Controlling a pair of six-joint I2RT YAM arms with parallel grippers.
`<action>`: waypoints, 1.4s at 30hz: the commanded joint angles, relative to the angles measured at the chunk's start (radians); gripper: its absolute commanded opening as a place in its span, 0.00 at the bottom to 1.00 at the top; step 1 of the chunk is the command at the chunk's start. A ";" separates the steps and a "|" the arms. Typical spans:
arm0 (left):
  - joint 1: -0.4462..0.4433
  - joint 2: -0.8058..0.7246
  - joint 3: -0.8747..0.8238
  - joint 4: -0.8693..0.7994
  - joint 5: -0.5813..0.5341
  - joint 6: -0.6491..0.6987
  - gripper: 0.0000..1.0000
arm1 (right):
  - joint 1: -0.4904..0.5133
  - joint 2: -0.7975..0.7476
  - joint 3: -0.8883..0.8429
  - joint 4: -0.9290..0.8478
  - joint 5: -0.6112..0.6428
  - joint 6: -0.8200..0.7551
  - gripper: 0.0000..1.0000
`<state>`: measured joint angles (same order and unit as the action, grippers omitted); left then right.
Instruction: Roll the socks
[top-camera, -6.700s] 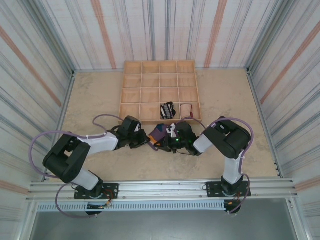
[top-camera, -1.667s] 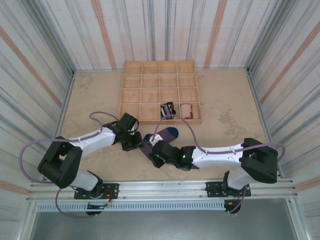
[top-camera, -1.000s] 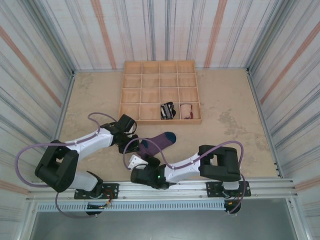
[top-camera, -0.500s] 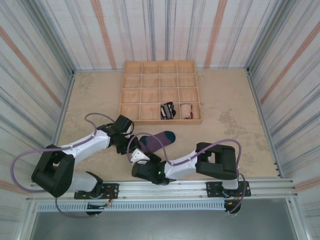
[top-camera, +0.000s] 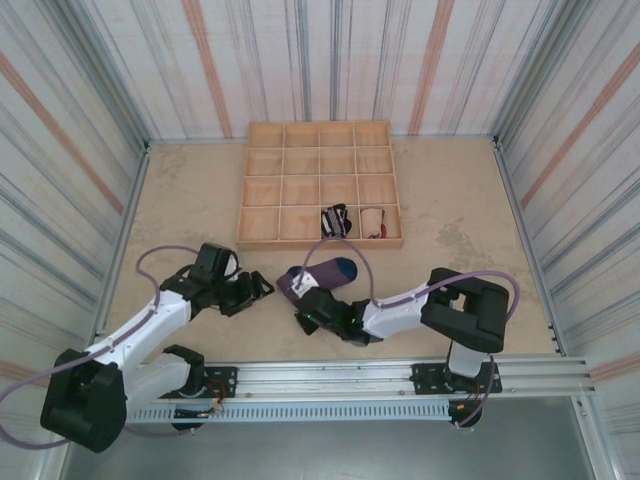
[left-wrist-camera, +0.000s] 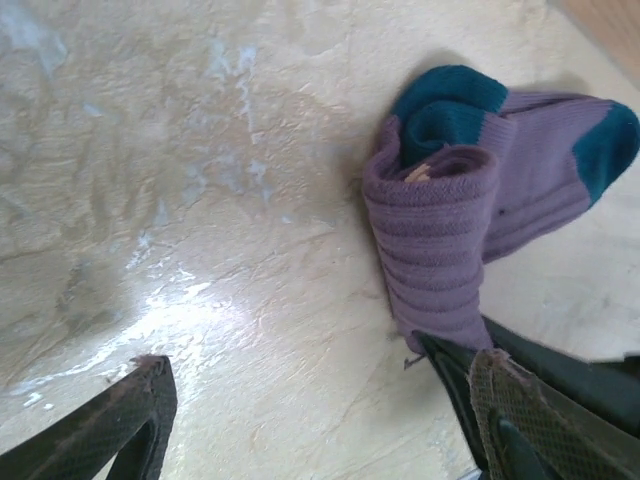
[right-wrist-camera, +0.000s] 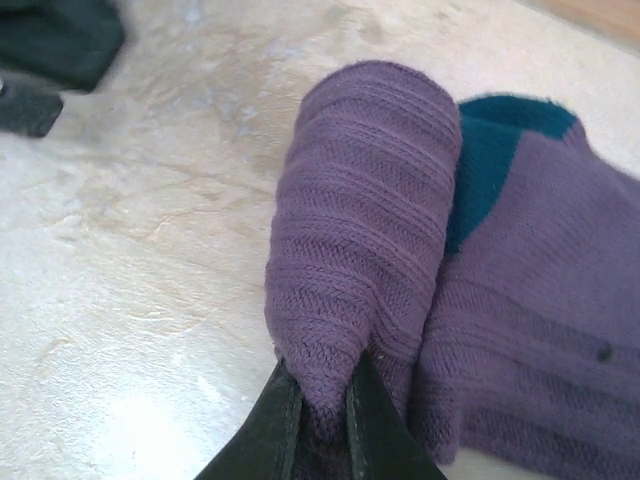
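Note:
A purple sock (top-camera: 322, 274) with a teal toe (top-camera: 345, 267) lies on the table in front of the tray, its near end folded over into a thick roll (right-wrist-camera: 365, 230). My right gripper (right-wrist-camera: 322, 388) is shut on the bottom of that fold, with purple knit pinched between its black fingers; from above it (top-camera: 303, 301) sits at the sock's near-left end. My left gripper (top-camera: 254, 288) stands open to the left of the sock, apart from it. In the left wrist view the sock (left-wrist-camera: 450, 235) lies ahead and right of the wide-spread fingers (left-wrist-camera: 135, 420).
A wooden tray (top-camera: 262, 190) of square compartments stands at the back middle. A rolled black-and-white sock (top-camera: 334, 220) and a rolled peach sock (top-camera: 372, 222) sit in two front-row compartments. Striped walls close in the table. Bare tabletop lies left and right.
My left gripper has opened, let go of the purple sock and drawn back to the left. My right gripper has shut on the sock's folded end and moved up toward the tray.

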<state>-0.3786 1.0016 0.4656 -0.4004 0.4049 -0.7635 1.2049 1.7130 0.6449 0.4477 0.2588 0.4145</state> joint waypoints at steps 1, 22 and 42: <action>0.006 -0.023 -0.029 0.064 0.040 -0.026 0.78 | -0.111 -0.004 -0.110 0.053 -0.352 0.170 0.00; -0.121 0.206 0.022 0.284 -0.062 -0.044 0.62 | -0.422 0.293 -0.261 0.703 -0.743 0.747 0.00; -0.203 0.451 0.159 0.485 -0.133 -0.010 0.63 | -0.423 0.083 -0.217 0.091 -0.523 0.831 0.00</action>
<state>-0.5674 1.4189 0.5854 0.0444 0.2924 -0.8013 0.7856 1.7897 0.4404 0.8967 -0.3576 1.2533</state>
